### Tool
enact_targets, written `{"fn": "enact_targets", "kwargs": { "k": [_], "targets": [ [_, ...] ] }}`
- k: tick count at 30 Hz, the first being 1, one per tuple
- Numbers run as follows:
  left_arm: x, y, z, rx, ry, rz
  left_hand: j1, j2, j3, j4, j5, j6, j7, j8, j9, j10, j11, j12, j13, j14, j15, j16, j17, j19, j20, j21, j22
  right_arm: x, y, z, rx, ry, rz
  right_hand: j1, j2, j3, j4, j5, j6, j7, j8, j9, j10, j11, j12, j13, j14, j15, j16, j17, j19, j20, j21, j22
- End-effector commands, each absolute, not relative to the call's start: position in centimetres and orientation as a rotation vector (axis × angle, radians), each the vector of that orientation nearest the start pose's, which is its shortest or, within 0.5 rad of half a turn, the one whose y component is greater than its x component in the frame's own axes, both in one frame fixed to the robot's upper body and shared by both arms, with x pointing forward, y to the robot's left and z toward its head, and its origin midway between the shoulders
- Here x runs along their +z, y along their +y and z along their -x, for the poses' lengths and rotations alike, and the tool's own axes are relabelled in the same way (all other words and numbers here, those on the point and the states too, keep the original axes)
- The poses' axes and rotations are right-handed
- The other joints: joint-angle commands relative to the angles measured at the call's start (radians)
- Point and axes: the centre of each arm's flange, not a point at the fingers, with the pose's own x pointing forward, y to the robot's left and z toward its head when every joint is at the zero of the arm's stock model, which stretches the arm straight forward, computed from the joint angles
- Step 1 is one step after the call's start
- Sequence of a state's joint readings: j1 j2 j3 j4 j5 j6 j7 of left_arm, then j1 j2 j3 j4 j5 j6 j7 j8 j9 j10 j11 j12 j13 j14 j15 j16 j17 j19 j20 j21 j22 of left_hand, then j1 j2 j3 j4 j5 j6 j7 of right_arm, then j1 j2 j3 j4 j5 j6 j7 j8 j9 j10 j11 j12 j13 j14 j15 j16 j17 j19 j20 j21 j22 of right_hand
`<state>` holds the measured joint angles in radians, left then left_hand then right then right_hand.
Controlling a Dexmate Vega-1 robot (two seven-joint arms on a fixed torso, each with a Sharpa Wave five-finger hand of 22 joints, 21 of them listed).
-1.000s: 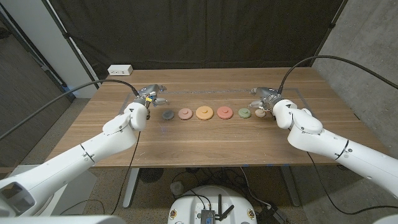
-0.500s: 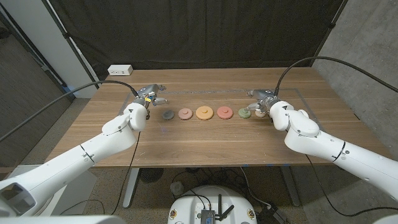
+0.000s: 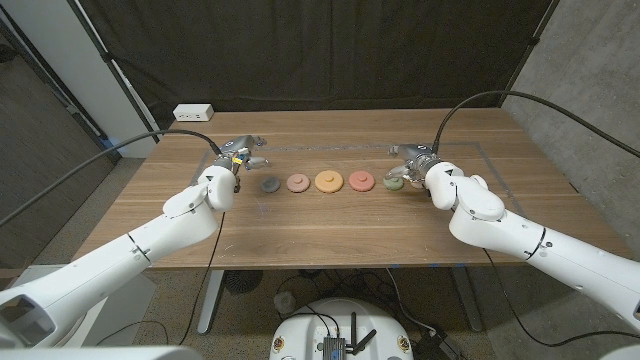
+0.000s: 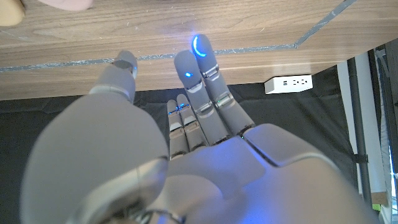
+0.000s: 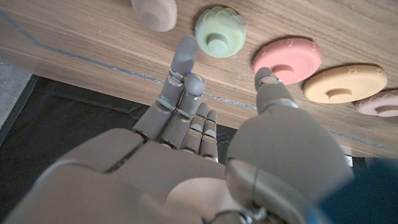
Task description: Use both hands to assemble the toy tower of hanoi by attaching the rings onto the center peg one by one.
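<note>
Broadly, bare surface (image 3: 330,225) lay open toward 6 o'clock of the row of rings, which sat mid-surface away from every edge. Both the left robot hand (image 3: 238,158) and right robot hand (image 3: 412,164) held nothing, fingers apart. The dark ring (image 3: 269,184) lay just at 4 o'clock of the left, the green ring (image 3: 393,182) just at 8 o'clock of the right.

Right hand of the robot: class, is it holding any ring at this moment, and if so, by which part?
Nothing is held. The right hand hovers with fingers apart near the green ring, not closed on it. The left hand holds nothing either.
</note>
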<state>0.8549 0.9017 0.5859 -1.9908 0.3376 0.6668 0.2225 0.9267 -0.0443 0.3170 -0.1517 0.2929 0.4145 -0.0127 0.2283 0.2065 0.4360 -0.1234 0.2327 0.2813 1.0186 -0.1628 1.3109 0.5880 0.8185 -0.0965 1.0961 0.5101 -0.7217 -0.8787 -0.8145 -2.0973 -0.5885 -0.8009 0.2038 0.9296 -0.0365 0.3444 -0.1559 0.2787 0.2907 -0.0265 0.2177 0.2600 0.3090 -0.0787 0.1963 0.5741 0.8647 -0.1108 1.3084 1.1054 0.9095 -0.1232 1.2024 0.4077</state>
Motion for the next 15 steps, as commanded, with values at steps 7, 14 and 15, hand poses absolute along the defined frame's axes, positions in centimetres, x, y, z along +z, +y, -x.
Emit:
{"fn": "enact_targets", "kwargs": {
  "k": [7,14,15],
  "targets": [
    [2.0,27.8,-57.0,0.322,-0.422,-1.230,0.000,0.009,-0.008,-0.004,0.008,0.012,-0.001,-0.003,0.002,0.015,-0.001,0.001,0.004,0.008,-0.056,0.010,-0.002,0.006,-0.108,0.015,-0.002,-0.1,-16.2,-55.9,0.007,-0.307,1.492,0.010,-0.001,-0.007,0.001,-0.004,-0.006,0.006,0.001,0.000,-0.006,0.006,0.001,-0.002,-0.009,-0.107,-0.003,-0.007,-0.006,-0.089,0.014,-0.005],
    [1.8,28.0,-56.9,0.321,-0.424,-1.232,0.000,0.012,-0.010,-0.004,0.009,0.014,-0.001,-0.004,0.002,0.017,0.001,-0.001,0.006,0.007,-0.056,0.013,-0.005,0.003,-0.108,0.020,-0.006,0.1,-15.4,-55.7,0.008,-0.304,1.513,0.012,0.002,-0.018,0.001,-0.002,-0.009,0.008,0.002,-0.001,-0.010,0.010,0.003,-0.009,-0.011,-0.107,-0.002,-0.011,-0.015,-0.089,0.033,-0.019],
    [1.8,28.0,-56.9,0.321,-0.424,-1.232,0.001,0.012,-0.011,-0.004,0.009,0.015,0.000,-0.004,0.003,0.016,0.003,-0.001,0.006,0.004,-0.056,0.012,-0.008,0.003,-0.108,0.021,-0.007,0.1,-15.3,-55.7,0.007,-0.302,1.515,0.012,0.003,-0.019,0.001,-0.002,-0.011,0.007,0.001,-0.001,-0.009,0.010,0.003,-0.009,-0.005,-0.107,0.004,-0.006,-0.015,-0.089,0.034,-0.020]
  ]
}}
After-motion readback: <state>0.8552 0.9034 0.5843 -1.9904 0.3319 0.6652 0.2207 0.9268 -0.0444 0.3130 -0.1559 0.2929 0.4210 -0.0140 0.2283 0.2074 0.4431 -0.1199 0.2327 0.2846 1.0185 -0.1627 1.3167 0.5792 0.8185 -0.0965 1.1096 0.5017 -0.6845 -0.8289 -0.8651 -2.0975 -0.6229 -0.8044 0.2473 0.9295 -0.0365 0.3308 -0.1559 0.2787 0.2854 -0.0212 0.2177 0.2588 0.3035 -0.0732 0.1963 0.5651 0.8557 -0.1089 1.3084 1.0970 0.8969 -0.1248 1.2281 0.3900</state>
